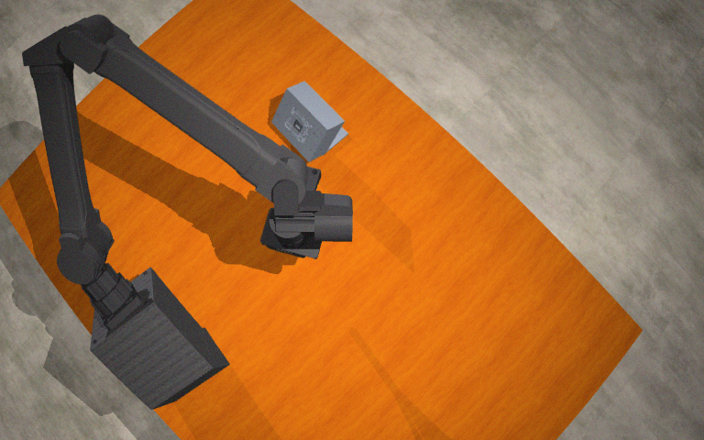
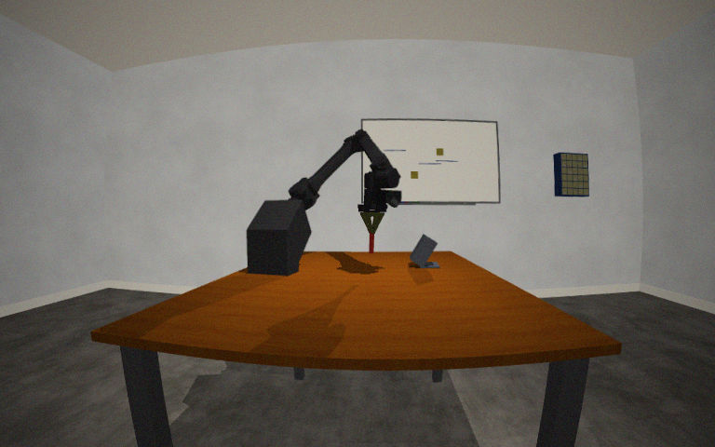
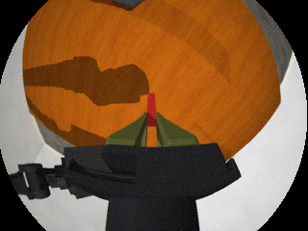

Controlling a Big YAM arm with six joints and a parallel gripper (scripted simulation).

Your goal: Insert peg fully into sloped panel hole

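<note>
My gripper points straight down and is shut on the red peg. The peg hangs upright from the green fingers, lifted above the orange table. In the wrist view the peg sticks out past the closed fingertips. From above, the wrist housing hides the peg and the fingers. The grey sloped panel stands on the table beyond the gripper, with a small dark hole in its slanted face.
The arm's dark base block sits at the left edge of the table. The arm's shadow lies on the wood left of the gripper. A whiteboard hangs on the back wall.
</note>
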